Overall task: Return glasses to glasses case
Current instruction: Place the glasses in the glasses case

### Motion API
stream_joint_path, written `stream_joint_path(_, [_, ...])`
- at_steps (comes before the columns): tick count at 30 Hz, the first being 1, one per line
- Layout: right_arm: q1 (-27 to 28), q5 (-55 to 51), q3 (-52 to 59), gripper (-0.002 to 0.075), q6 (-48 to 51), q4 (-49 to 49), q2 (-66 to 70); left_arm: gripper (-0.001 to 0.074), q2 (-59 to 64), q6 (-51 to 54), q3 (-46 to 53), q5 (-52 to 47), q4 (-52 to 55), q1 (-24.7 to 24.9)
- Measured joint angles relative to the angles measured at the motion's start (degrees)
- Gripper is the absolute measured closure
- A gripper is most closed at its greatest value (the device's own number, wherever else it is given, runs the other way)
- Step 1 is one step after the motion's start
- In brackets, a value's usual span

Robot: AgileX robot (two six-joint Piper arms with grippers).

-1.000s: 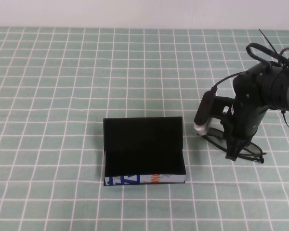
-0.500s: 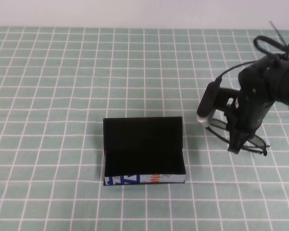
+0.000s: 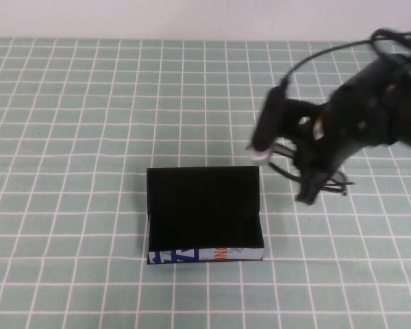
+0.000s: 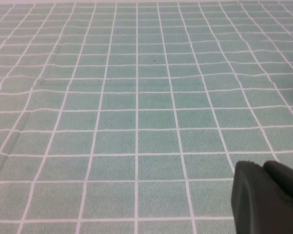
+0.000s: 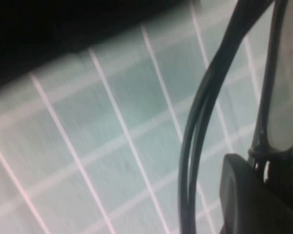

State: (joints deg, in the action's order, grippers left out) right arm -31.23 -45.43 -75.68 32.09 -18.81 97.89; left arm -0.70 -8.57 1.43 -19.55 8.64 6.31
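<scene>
The glasses case (image 3: 212, 256) stands open in the middle of the table, with its black lid upright at the back and its white printed side at the front. My right gripper (image 3: 307, 197) hangs just right of the case, above the cloth, and is shut on the glasses (image 3: 334, 184). The thin dark temples stick out beside the fingers. In the right wrist view the temples (image 5: 200, 122) and a greyish lens (image 5: 285, 107) sit at my right gripper (image 5: 266, 170). My left gripper (image 4: 271, 180) is shut over bare cloth and holds nothing.
A green cloth with a white grid (image 3: 89, 137) covers the whole table. A pale wall (image 3: 192, 17) runs along the far edge. The right arm's cables (image 3: 390, 38) loop above the wrist.
My right gripper has lifted the glasses off the cloth and carried them left and away from the front edge, toward the case's right side. The case has not moved.
</scene>
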Motion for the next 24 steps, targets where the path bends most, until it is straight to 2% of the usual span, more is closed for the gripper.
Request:
stream_joint_path(9, [-14.1, 0.4, 0.0, 0.0655, -18.4, -18.1, -0.4, 0.0737, 0.0, 0.0, 0.0, 0.1, 0.0, 0.0])
stream_joint_path(15, [-21.2, 1.8, 0.0, 0.0655, -26.2, -22.4, -0.3, 0.0737, 0.0, 0.0, 0.0, 0.1, 0.0, 0.0])
stream_joint_path(19, [-24.6, 2.1, 0.0, 0.0655, -27.5, -25.2, 1.7, 0.0737, 0.0, 0.0, 0.0, 0.1, 0.0, 0.0])
stream_joint_path(24, [-25.6, 2.5, 0.0, 0.0655, -28.1, -28.6, 5.8, 0.0737, 0.0, 0.0, 0.0, 0.1, 0.0, 0.0])
